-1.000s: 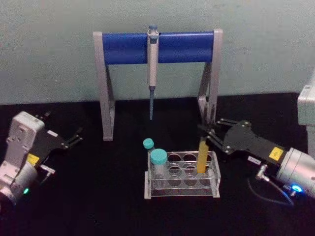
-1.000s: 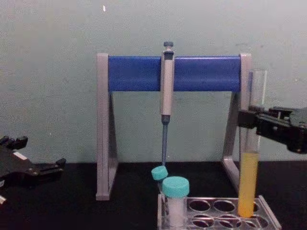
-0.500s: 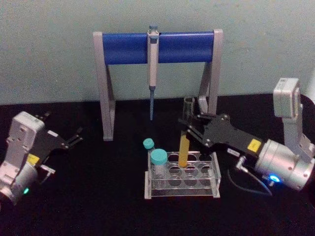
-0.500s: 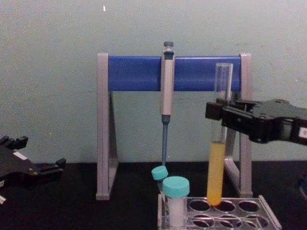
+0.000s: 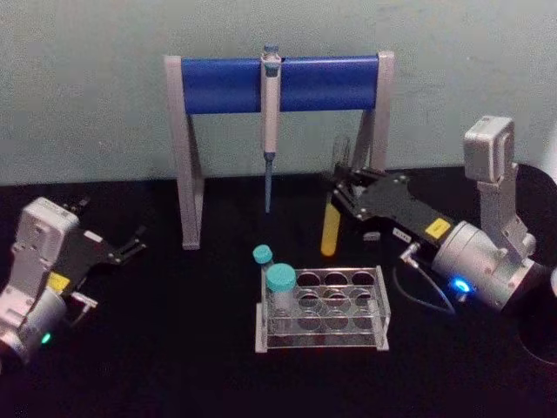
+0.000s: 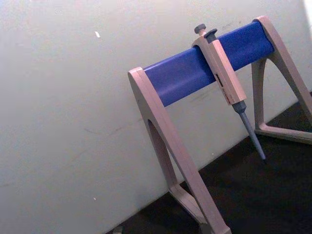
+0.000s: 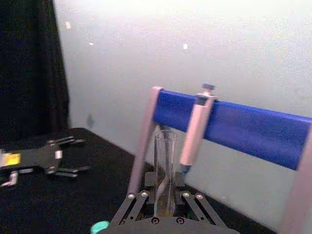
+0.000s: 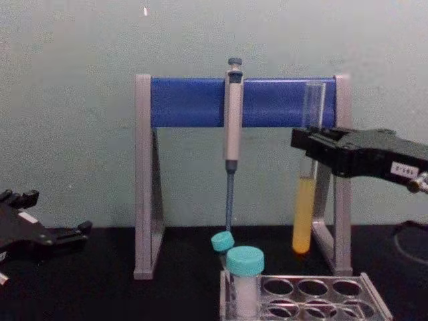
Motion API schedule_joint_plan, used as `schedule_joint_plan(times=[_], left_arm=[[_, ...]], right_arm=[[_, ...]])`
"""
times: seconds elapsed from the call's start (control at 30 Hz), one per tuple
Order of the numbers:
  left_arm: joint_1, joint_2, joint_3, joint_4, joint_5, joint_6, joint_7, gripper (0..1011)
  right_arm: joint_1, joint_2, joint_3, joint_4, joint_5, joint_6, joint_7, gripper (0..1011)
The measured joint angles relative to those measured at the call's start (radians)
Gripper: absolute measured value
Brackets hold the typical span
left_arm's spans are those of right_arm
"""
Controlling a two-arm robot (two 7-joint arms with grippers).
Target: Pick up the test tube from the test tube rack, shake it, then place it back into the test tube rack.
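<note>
The test tube (image 5: 330, 228), a clear glass tube with yellow-orange liquid in its lower part, hangs upright in the air above and behind the test tube rack (image 5: 323, 336). My right gripper (image 5: 338, 193) is shut on the tube's clear upper part. The chest view shows the test tube (image 8: 303, 215) with its round bottom well above the rack (image 8: 372, 298), held by the right gripper (image 8: 309, 143). In the right wrist view the tube (image 7: 165, 161) stands between the fingers. My left gripper (image 5: 133, 243) rests open at the left, far from the rack.
Two teal-capped vials (image 5: 280, 280) stand in the rack's left end. Behind it is the grey-and-blue pipette stand (image 5: 224, 84) with a pipette (image 5: 271, 109) hanging from its bar. The held tube is close to the stand's right leg (image 5: 372, 148). A black tabletop lies all around.
My right gripper has lifted the test tube out of the rack, then carried it up and back toward the stand. The left arm has not moved.
</note>
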Motion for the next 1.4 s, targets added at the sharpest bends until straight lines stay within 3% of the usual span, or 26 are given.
schedule_joint_plan(times=[0.17,0.5,0.97,1.23,1.4], left_arm=[[0.0,0.0,0.0,0.0,0.0,0.0,0.0,1010],[0.0,0.0,0.0,0.0,0.0,0.0,0.0,1010],[0.0,0.0,0.0,0.0,0.0,0.0,0.0,1010],[0.0,0.0,0.0,0.0,0.0,0.0,0.0,1010],[0.0,0.0,0.0,0.0,0.0,0.0,0.0,1010]], right_arm=[[-0.011,-0.013,0.025,0.003,-0.017,0.007,-0.036,220],[-0.046,-0.012,0.063,-0.02,-0.033,0.019,-0.042,220],[-0.15,0.035,0.122,-0.118,-0.022,0.022,-0.024,220],[-0.213,0.065,0.13,-0.187,-0.002,0.027,0.0,220],[-0.231,0.072,0.114,-0.212,0.004,0.029,0.013,220]])
